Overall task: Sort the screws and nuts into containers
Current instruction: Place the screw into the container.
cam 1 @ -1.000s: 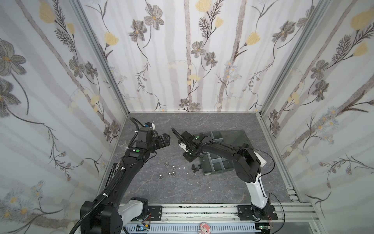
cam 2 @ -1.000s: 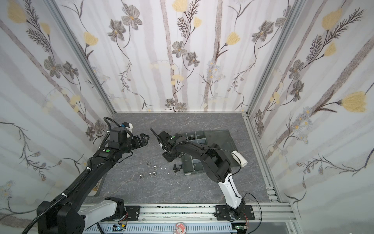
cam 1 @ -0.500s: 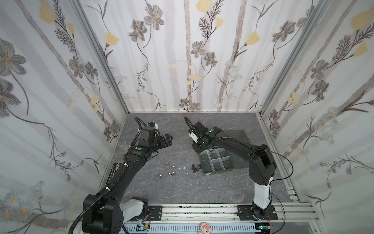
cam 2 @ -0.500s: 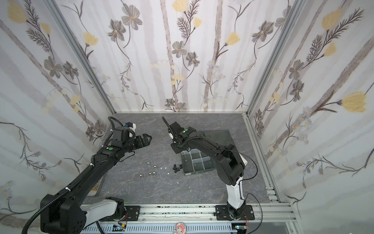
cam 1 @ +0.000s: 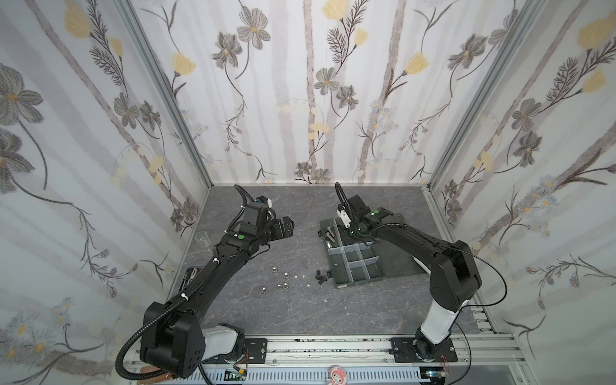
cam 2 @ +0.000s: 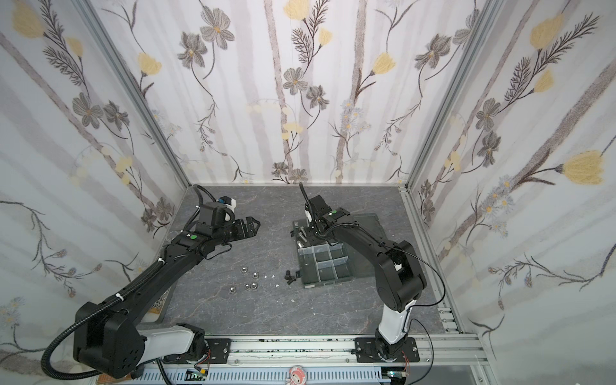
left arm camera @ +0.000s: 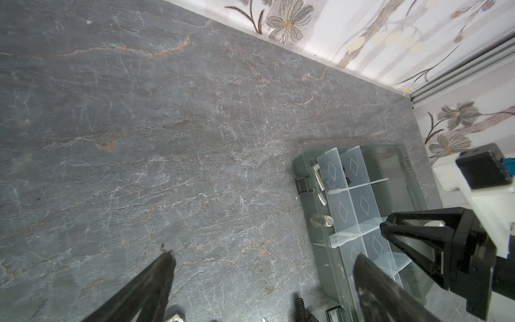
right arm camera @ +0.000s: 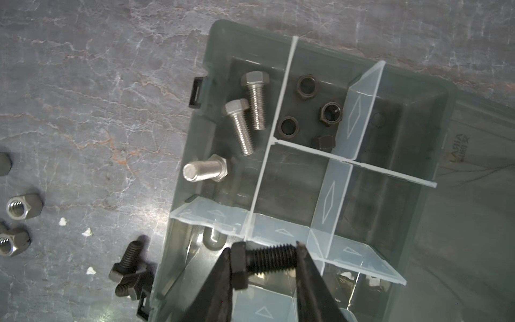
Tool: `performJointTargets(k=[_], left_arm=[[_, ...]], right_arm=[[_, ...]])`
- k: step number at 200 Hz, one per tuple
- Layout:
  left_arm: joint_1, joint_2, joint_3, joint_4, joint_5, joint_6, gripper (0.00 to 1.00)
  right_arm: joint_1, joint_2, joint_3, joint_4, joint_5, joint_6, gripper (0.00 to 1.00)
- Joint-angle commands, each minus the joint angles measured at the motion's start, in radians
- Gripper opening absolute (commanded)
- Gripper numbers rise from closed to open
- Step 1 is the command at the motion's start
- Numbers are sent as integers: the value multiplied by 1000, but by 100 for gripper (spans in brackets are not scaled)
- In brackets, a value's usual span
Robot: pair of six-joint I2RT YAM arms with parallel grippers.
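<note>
Both arms are matte black with blocky joint housings. The left arm (cam 1: 213,266) and the right arm (cam 1: 416,240) each carry a round green dot (cam 1: 240,237) near the wrist. Each has a white lowest link (cam 1: 436,325) seated on a black base plate (cam 1: 400,348), with thin red wires beside it. A ribbed black hose (cam 1: 140,330) loops along the left arm, fastened by white ties. The fingers (right arm camera: 217,281) are black, flat and tapering.

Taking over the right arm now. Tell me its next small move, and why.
Probably nudge the right hand off the divider, over the empty compartment. It grips a black screw right above that divider; silver screws and black nuts already occupy two neighbouring compartments.
</note>
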Motion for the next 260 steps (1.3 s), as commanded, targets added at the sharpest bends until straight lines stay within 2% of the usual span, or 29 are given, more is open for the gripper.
performJointTargets(k=[1, 119, 158, 182, 208, 260], left_arm=[[-9, 26, 25, -1, -27, 3, 100], [-17, 79, 21, 17, -25, 16, 100], [-18, 72, 19, 13, -32, 19, 100], [-18, 68, 15, 12, -32, 19, 100], [-17, 63, 13, 11, -33, 17, 100], [-18, 32, 11, -4, -40, 15, 100]], right_arm=[[-16, -3, -7, 66, -29, 8, 28], [-58, 91, 5, 92, -63, -3, 30], [-60, 114, 5, 94, -67, -2, 37], [-61, 114, 6, 96, -70, -1, 49], [-61, 104, 5, 94, -67, -1, 57], [-59, 36, -1, 79, -58, -1, 59]])
